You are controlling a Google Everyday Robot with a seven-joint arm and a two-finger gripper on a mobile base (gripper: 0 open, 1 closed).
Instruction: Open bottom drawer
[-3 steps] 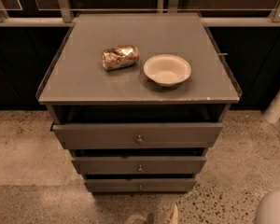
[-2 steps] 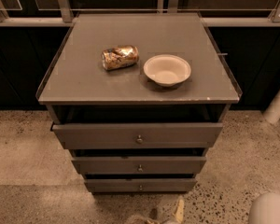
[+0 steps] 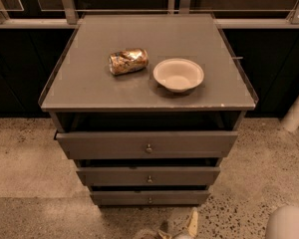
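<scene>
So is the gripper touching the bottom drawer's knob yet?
Apart. The camera view shows the gripper at the bottom edge, below the bottom drawer, with bare floor between it and the knob.

Speckled terrazzo floor (image 3: pixel 25 153), dark panels (image 3: pixel 269 59) behind.

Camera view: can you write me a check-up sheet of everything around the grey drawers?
Surface: grey cabinet top, holding two things.
Job's things: bottom drawer, the lowest front, small knob at centre, not touched.
Clutter: crumpled can lying on its side; white bowl upright beside it, apart.
Grippers: pincer at the picture's bottom edge, below the bottom drawer, clear of it.
Cables: nothing seen.
Surroundings: speckled floor; dark cabinets behind.
</scene>
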